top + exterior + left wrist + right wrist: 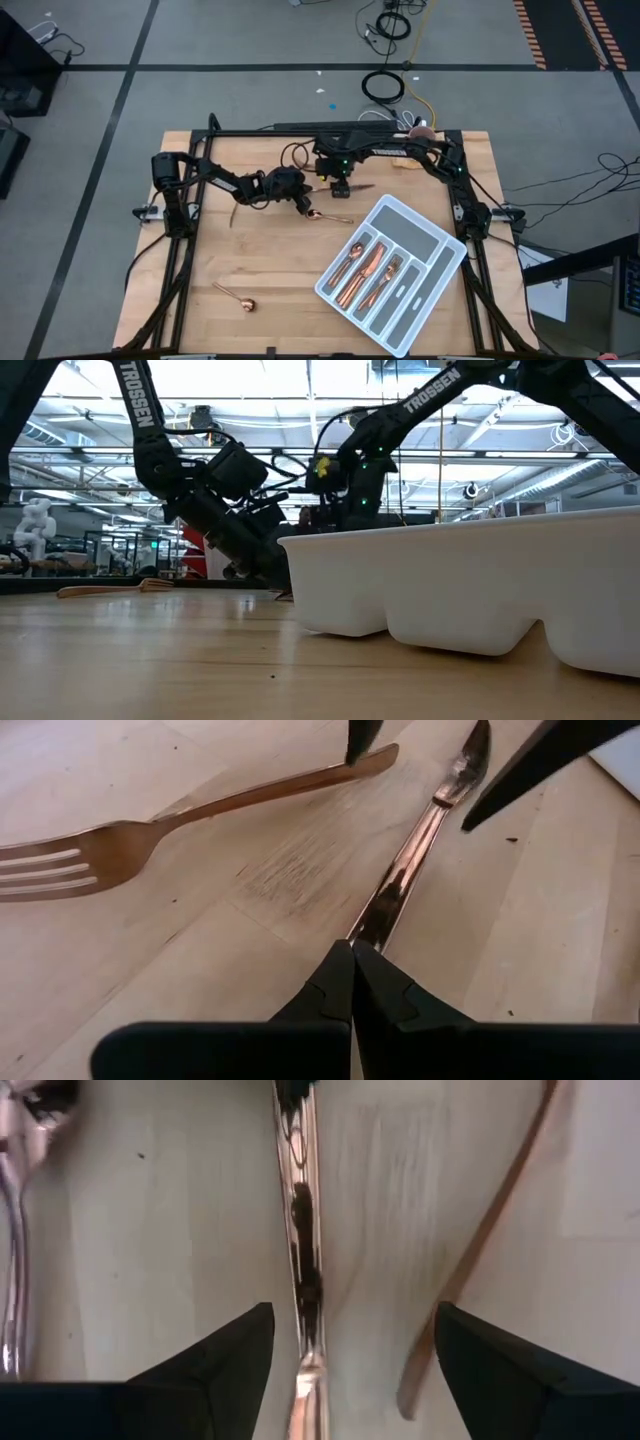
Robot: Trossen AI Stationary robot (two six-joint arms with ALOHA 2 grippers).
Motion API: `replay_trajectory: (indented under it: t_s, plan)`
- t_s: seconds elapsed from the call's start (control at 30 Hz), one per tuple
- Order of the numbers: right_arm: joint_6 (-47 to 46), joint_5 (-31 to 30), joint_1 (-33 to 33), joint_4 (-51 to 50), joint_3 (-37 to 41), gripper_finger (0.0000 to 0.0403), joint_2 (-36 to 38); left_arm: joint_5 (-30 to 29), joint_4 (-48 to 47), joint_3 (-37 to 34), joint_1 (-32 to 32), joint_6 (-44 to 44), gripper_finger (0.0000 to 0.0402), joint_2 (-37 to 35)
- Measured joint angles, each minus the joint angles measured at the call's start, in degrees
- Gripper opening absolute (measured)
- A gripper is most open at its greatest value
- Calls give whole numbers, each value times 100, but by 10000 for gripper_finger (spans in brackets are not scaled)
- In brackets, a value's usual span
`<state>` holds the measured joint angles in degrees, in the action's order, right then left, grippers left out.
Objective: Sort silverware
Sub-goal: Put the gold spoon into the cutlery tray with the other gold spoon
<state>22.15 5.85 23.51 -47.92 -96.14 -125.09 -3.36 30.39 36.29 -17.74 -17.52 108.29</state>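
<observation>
knife: copper table knife (405, 880) lying flat on the wooden table (270, 270), between the two grippers, at about 11 o'clock from the tray and well apart from it
knife axis: in the high view roughly 9-to-3 o'clock; one end is under the left gripper, the other runs out past the right gripper toward 3 o'clock; which end is the blade I cannot tell for sure
left gripper: left gripper (352, 982) has its fingers pressed together on the near end of the knife, pinning or pinching it at the table
right gripper: right gripper (352, 1365) is spread wide, holds nothing, and hangs straight over the knife with one finger on each side of the shaft
key relation: the knife runs down the middle of the right gripper's gap, its long axis crosswise to the closing direction, so a straight drop and squeeze looks right
nearer arm: both are on it; the right arm is nearer the tray, so a hand-over seems likely
fork: copper fork (150, 830) lies just beside the knife, handle tip near the right fingers; risk of catching it
spoon: loose spoon (236, 297) at about 7 o'clock on the table, well apart
tray: grey divided cutlery tray (425, 225) at about 4 o'clock, copper pieces already in its long slots
</observation>
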Motion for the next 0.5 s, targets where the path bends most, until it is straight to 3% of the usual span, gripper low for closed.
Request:
replay_trajectory:
  t_s: [0.17, 0.33, 0.5]
  plan:
    - [-51, -2, -9, -105, 0, 257, -219, -23, -26, 0, 20, 28, 0, 0]
    - [-19, -401, -102, -123, -2, 253, -232, -22, -37, -2, 24, 42, 0, 0]
    - [-248, -1036, -245, -335, -35, 199, -381, -23, -33, -7, 24, 95, 0, -1]
